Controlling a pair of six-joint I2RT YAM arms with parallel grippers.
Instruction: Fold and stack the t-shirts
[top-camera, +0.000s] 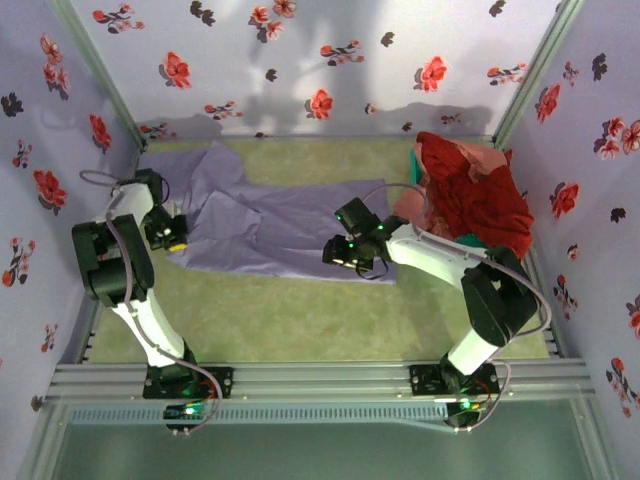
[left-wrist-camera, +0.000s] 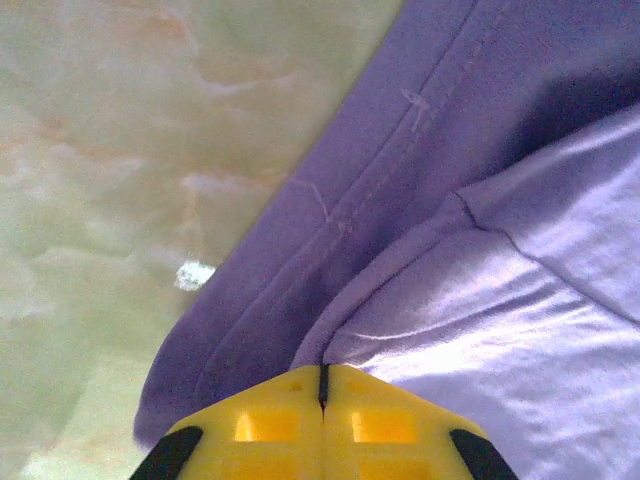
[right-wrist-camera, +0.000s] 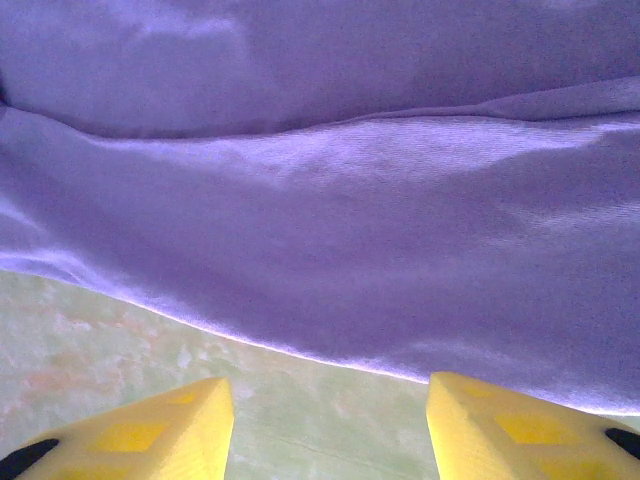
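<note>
A lavender t-shirt (top-camera: 285, 225) lies spread across the green table (top-camera: 300, 310), wrinkled, with one part reaching toward the back left. My left gripper (top-camera: 177, 243) sits at the shirt's left edge. In the left wrist view its yellow jaws (left-wrist-camera: 323, 372) are shut, with a raised fold of the lavender t-shirt (left-wrist-camera: 470, 290) running into their tips. My right gripper (top-camera: 342, 254) hovers low over the shirt's near hem. In the right wrist view it (right-wrist-camera: 330, 400) stands open above bare table, with the hem of the lavender t-shirt (right-wrist-camera: 330, 250) just ahead of the fingertips (right-wrist-camera: 190, 420).
A heap of red and pink t-shirts (top-camera: 472, 190) fills a teal basket (top-camera: 415, 160) at the back right, close behind the right arm. Flowered walls (top-camera: 300, 60) close in three sides. Bare green table lies in front of the shirt.
</note>
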